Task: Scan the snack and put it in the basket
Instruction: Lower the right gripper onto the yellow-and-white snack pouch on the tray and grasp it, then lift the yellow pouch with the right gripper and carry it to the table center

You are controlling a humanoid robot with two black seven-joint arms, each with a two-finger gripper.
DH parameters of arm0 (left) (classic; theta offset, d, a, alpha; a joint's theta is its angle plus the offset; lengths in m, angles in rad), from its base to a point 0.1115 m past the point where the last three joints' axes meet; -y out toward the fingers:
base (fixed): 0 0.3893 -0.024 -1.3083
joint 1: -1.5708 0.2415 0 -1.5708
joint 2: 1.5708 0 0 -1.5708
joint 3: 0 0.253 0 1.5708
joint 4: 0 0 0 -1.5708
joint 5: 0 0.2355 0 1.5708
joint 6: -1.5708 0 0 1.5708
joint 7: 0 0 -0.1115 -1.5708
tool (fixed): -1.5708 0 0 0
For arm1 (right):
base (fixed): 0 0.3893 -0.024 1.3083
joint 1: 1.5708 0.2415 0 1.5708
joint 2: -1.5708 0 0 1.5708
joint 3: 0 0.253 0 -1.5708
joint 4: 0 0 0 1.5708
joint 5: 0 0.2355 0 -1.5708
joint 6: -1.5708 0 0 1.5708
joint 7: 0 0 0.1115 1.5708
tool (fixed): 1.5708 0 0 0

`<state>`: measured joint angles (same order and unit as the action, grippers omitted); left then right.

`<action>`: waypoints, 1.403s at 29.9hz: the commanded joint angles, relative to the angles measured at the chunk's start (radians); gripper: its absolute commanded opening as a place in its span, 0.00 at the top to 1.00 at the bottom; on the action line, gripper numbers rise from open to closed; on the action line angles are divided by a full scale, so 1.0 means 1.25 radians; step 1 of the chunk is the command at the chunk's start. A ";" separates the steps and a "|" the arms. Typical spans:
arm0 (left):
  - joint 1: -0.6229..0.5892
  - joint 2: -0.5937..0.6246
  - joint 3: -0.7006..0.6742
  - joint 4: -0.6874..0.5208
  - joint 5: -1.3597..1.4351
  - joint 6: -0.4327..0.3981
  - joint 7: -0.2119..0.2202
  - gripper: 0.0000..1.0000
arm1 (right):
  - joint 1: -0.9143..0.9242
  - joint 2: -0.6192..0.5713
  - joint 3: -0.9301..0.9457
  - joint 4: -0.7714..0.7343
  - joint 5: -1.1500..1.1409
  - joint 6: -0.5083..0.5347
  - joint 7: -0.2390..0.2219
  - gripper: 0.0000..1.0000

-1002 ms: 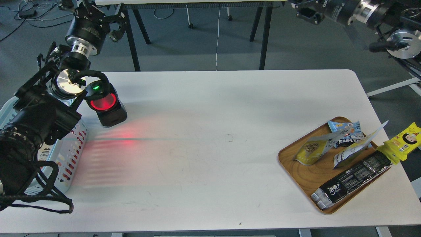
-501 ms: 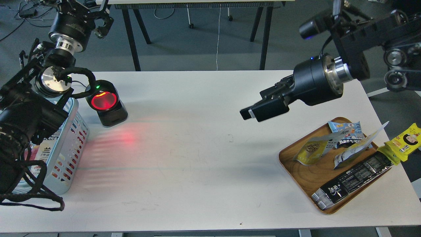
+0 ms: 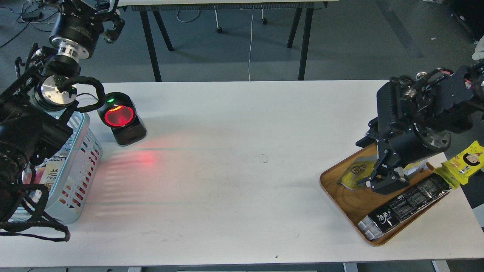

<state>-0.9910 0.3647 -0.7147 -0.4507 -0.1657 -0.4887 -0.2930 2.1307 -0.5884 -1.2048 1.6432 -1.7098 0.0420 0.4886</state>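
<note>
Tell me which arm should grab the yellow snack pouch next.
Right. The right gripper hangs over the wooden tray beside the snack; the left gripper is raised far off, past the basket.

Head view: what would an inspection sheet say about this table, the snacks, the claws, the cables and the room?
Surface: white table, red glow near the scanner.
Job's things: yellow snack lies on the wooden tray; basket at the left edge, packets inside.
Clutter: long black packet on the tray; yellow packet beside it, overhanging the table edge.
Claws: right claw low over the tray by the snack, fingers too dark to tell; left claw raised beyond the table, nothing in it, open or shut unclear.
Cables: black loops on the left arm; white cord hanging behind; tangle on the floor far left.
Surroundings: grey floor, black table legs.
</note>
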 commanded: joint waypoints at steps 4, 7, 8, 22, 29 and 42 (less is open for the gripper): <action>-0.001 0.000 0.005 0.001 0.000 0.000 0.000 0.00 | -0.121 0.042 0.002 -0.179 -0.014 -0.007 0.000 0.35; -0.001 0.000 0.006 0.001 0.000 0.000 0.000 0.00 | -0.159 0.064 0.011 -0.231 -0.008 -0.025 0.000 0.38; -0.001 0.000 0.006 0.001 0.000 0.000 0.000 0.00 | -0.168 0.068 0.020 -0.232 -0.005 -0.027 0.000 0.41; -0.002 0.005 0.007 0.002 0.001 0.000 0.001 0.00 | -0.177 0.057 0.034 -0.210 -0.005 -0.027 0.000 0.97; -0.001 0.008 0.007 0.002 0.001 0.000 0.001 0.00 | -0.171 0.051 0.040 -0.209 0.001 -0.032 0.000 1.00; -0.002 0.005 0.007 0.002 0.000 0.000 0.002 0.00 | -0.042 0.108 0.135 -0.166 0.065 -0.023 0.000 1.00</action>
<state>-0.9923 0.3740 -0.7060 -0.4479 -0.1641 -0.4887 -0.2900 2.0629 -0.5002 -1.0619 1.4343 -1.6566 0.0128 0.4887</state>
